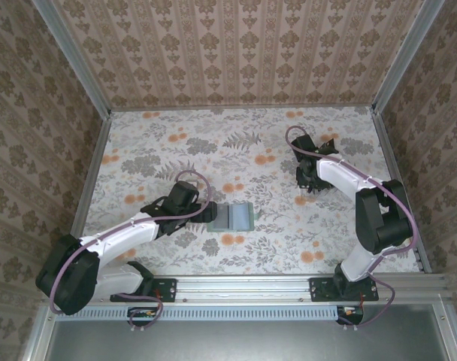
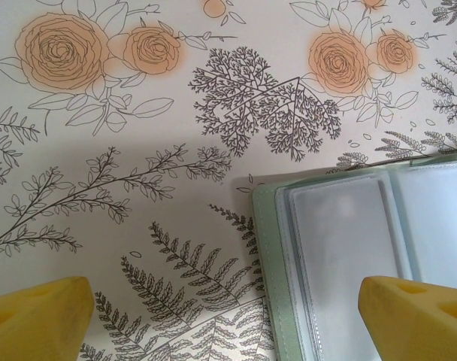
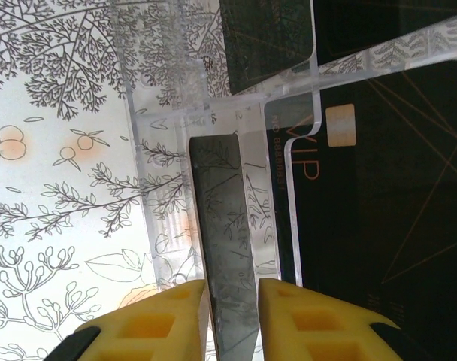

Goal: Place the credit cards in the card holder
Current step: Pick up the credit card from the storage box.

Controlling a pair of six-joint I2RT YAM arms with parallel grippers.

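The card holder (image 1: pixel 234 216) lies open at the table's middle, grey-green with clear plastic pockets (image 2: pixel 349 248). My left gripper (image 2: pixel 228 316) hovers wide open over its left edge, holding nothing; it reaches the holder from the left (image 1: pixel 207 213). At the back right my right gripper (image 1: pixel 310 186) points down into a clear rack. One glossy black credit card (image 3: pixel 222 226) stands tilted between its yellow fingers (image 3: pixel 232 316), which stand a narrow gap apart. More black credit cards sit in the rack: one marked VIP (image 3: pixel 386 226) and two above (image 3: pixel 270 37).
The clear plastic tiered rack (image 3: pixel 228 113) stands on the floral tablecloth (image 1: pixel 236 150). Patterned walls close off the back and sides (image 1: pixel 236 53). A metal rail (image 1: pixel 243 286) runs along the near edge between the arm bases.
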